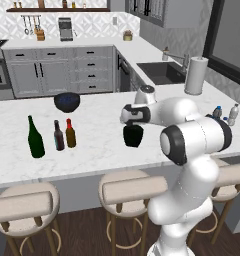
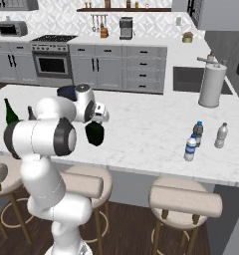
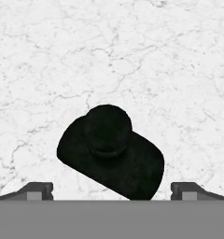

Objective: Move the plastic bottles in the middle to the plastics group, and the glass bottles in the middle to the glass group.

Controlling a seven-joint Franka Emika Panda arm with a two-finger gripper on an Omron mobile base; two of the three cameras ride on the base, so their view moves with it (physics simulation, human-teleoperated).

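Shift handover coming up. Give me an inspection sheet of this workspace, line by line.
Surface: white marble counter, with stools along its near edge.
Job's things: black squat bottle upright mid-counter, directly under the hand. Amber bottle stands beside the brown labelled bottle and the green wine bottle. White-capped water bottle stands close to the blue-capped bottle; greyish bottle a little apart.
Clutter: dark bowl, paper towel roll.
Grippers: gripper open, above the black bottle, holding nothing.
Cables: nothing seen.
Surroundings: sink, oven, grey cabinets.
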